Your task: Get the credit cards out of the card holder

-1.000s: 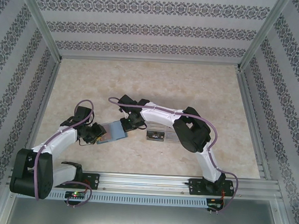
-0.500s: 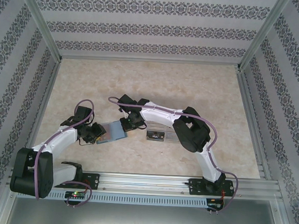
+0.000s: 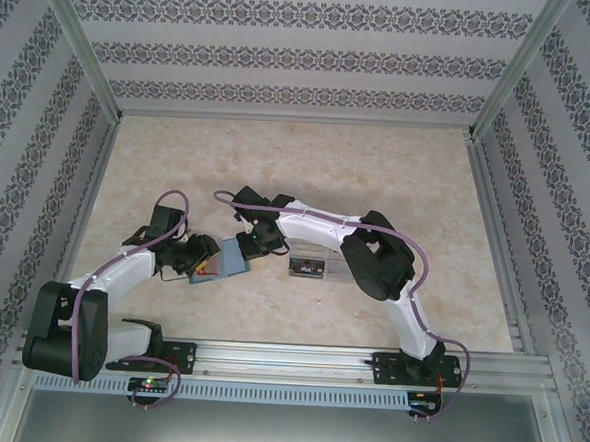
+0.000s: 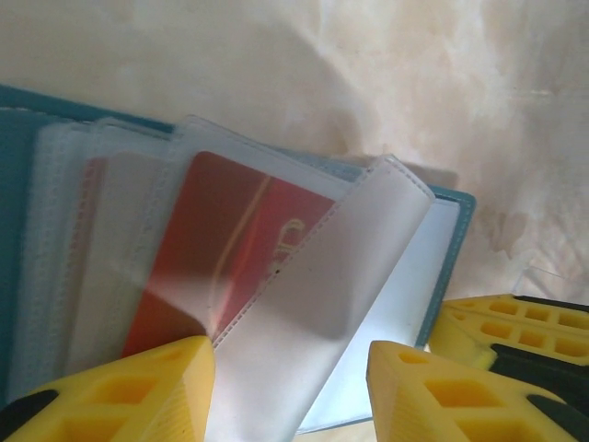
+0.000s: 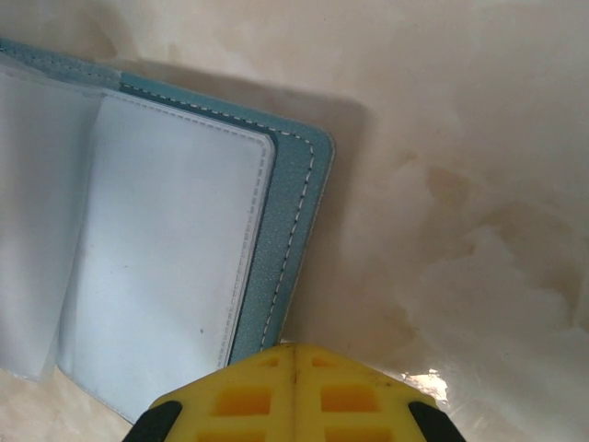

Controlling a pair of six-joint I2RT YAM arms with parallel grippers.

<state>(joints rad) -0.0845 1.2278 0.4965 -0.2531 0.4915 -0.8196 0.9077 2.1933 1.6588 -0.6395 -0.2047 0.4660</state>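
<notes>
One red card point(image 4: 230, 239) lies sleeved in the open holder point(image 4: 18, 157), at 11 o'clock from the half-open, empty left gripper point(image 4: 290, 387), the nearer one, its long axis running 1-to-7, a loose sleeve flap point(image 4: 313, 304) between the fingers; the closed right gripper point(image 5: 294, 364) sits at the holder's edge.

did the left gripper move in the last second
Yes. The left gripper has shifted right, toward the clear box, and now sits over the card holder's left part.
</notes>
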